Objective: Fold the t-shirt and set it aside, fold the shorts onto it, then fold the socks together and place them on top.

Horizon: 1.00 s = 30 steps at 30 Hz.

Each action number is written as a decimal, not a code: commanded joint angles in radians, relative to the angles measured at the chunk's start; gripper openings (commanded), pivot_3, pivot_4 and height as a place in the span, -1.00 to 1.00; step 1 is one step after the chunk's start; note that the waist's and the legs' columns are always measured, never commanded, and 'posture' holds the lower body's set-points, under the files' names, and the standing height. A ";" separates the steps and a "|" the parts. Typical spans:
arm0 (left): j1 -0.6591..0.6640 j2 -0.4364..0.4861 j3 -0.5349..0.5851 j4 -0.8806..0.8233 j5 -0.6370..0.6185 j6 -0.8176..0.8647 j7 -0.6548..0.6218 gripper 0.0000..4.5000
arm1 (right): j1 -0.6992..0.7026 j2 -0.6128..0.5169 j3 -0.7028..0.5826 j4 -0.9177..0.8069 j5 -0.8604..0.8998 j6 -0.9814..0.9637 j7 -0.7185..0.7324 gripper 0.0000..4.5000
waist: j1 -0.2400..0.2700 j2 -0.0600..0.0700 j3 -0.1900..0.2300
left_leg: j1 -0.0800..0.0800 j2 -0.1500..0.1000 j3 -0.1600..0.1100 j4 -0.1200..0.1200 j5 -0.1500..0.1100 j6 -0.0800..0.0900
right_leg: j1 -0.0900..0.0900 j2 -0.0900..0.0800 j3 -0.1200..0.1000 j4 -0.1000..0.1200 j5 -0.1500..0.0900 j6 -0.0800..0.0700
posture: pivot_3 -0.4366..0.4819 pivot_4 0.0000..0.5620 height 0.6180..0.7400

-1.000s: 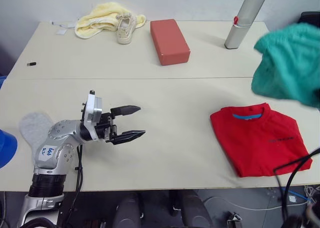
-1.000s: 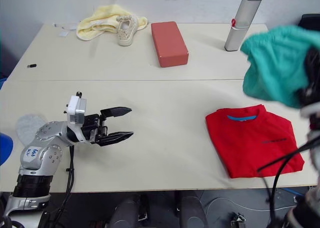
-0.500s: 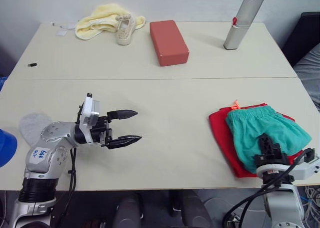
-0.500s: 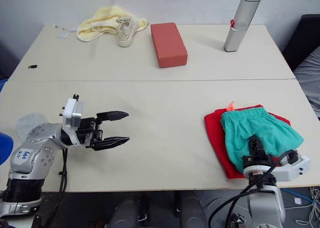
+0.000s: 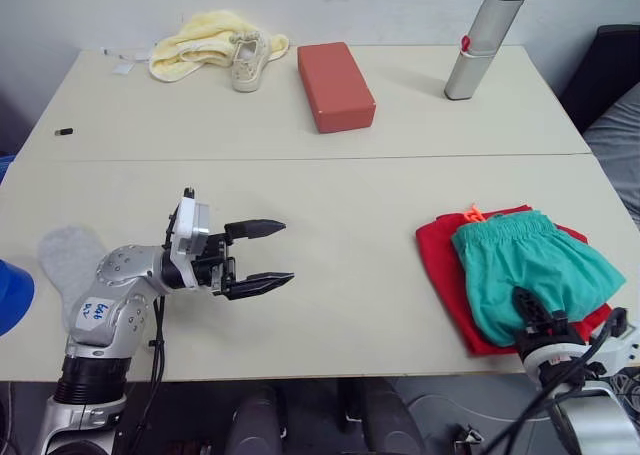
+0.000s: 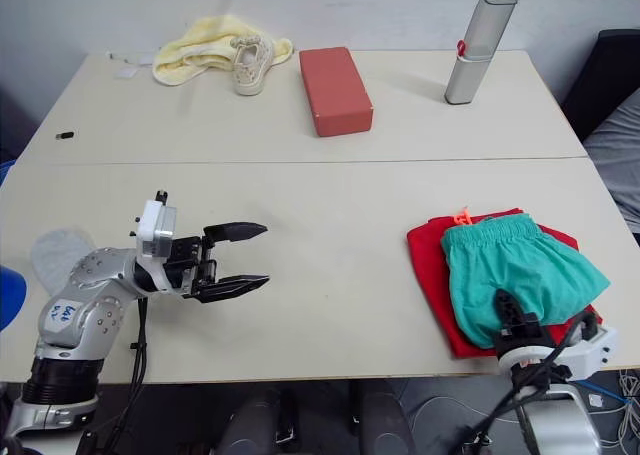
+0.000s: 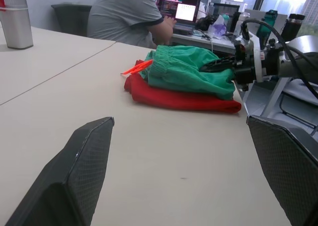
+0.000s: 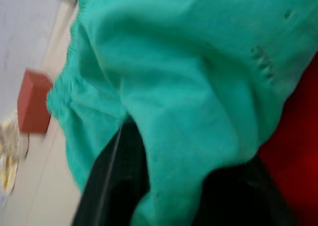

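Left of the folded bright red cotton t-shirt [image 5: 445, 265], past one light grey knit sock [image 5: 68, 258], my left gripper [image 5: 268, 252] hovers spread wide, while my right gripper [image 5: 532, 313] releases the teal-green fabric shorts [image 5: 530, 267] lying on that shirt.

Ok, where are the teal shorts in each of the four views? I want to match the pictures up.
Left eye view: shorts lie on the red t-shirt, right side of the table.
Right eye view: same spot, shorts just beyond the right gripper.
Left wrist view: shorts across the table, atop the t-shirt.
Right wrist view: shorts close up, draped over the fingers.
Shared landmark: the red t-shirt underneath.
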 commanded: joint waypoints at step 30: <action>0.433 0.090 0.458 -0.181 0.023 -0.113 0.201 1.00 | -0.309 -0.385 0.092 0.331 -1.066 -0.455 1.567 0.98 | 0.004 -0.001 0.001 | 0.003 0.000 -0.004 -0.001 -0.004 0.002 | 0.010 0.002 -0.003 -0.016 0.004 0.003 | -0.05 -0.47 1.00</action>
